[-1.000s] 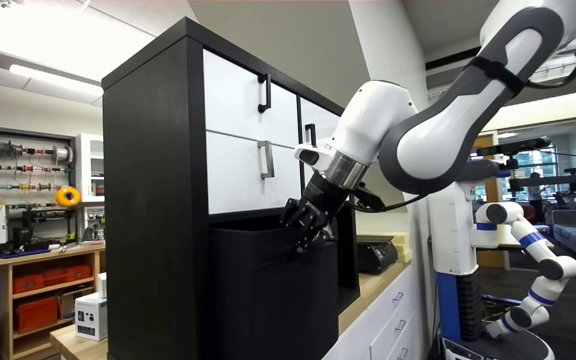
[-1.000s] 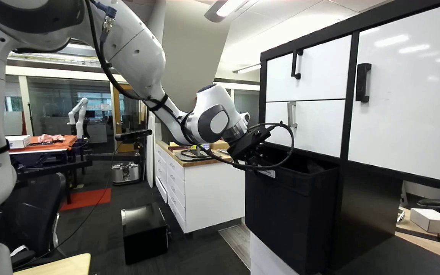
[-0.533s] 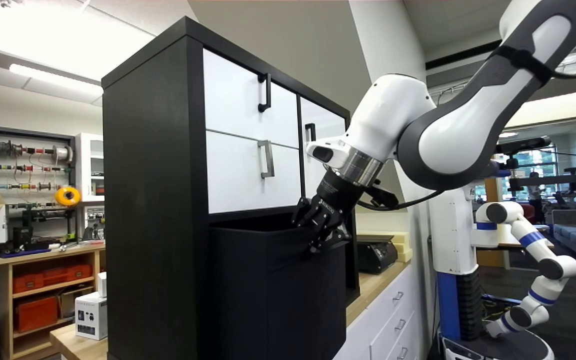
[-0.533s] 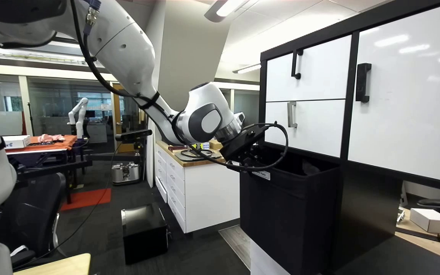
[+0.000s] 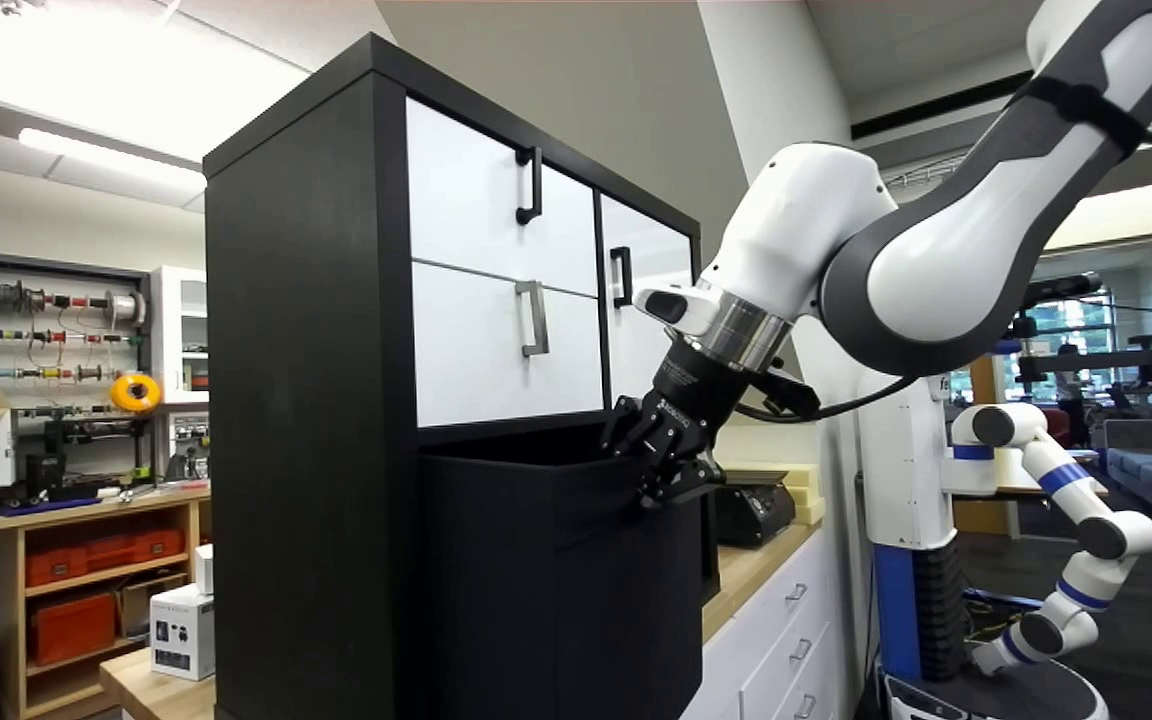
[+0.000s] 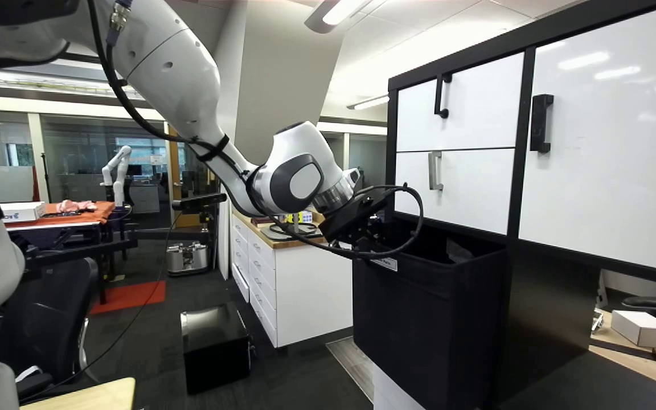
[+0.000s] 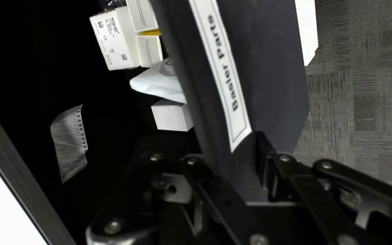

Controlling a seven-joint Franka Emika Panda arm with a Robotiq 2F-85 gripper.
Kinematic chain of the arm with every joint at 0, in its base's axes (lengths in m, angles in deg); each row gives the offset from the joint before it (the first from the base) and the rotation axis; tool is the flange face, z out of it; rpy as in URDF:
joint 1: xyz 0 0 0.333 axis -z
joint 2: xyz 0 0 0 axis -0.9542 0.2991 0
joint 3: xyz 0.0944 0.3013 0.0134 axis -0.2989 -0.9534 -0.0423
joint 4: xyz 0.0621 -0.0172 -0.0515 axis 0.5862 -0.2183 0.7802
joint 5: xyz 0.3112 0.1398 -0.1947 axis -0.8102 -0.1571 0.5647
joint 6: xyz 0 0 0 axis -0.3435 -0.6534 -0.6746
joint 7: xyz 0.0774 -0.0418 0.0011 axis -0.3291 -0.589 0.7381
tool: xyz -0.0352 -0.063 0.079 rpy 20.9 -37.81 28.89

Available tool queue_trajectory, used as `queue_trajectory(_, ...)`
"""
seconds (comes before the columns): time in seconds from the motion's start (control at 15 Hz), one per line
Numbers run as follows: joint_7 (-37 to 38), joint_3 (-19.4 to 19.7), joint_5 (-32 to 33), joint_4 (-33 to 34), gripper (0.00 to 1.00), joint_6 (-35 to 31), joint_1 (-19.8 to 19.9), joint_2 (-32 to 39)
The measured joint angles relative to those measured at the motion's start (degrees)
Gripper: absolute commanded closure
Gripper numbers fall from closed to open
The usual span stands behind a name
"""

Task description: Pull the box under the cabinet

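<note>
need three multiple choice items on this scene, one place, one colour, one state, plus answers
1) Where is the claw? A at the front of the box; B beneath it; C at its back
2) What colour is the box's label? A red; B blue; C white
3) How does the box sit in the cabinet? A fully inside; B jutting out; C upside down

1 A: in the wrist view, the fingers stand on either side of the box's front wall.
2 C: white surrounds the words "Basler Parts".
3 B: in both exterior views it stands out past the cabinet's front.
</note>
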Motion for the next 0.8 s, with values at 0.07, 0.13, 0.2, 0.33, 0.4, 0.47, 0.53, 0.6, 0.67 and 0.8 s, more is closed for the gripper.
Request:
queue_trajectory(0.07,0.21,-0.04,0.00,-0.47,0.95,0.01,-0.03,-0.40)
queue_trajectory(0.13,0.51,-0.09,0.00,-0.86,0.95,0.04,-0.12,-0.70)
queue_trajectory(0.2,0.93,-0.16,0.00,-1.23,0.95,0.08,-0.24,-1.02)
queue_trajectory(0.33,1.69,-0.45,0.00,-1.84,0.95,0.13,-0.33,-1.65)
queue_trajectory(0.4,2.17,-0.62,0.00,-2.10,0.95,0.21,-0.37,-1.92)
queue_trajectory(0.47,2.52,-0.77,0.00,-2.33,0.95,0.26,-0.41,-2.13)
queue_trajectory(0.53,2.99,-0.88,0.00,-2.59,0.95,0.26,-0.42,-2.35)
queue_trajectory(0.6,3.42,-0.97,0.00,-2.84,0.95,0.26,-0.42,-2.59)
queue_trajectory(0.67,3.78,-1.03,0.00,-3.11,0.95,0.27,-0.42,-2.86)
queue_trajectory(0.8,4.54,-1.14,0.00,-3.64,0.95,0.32,-0.42,-3.35)
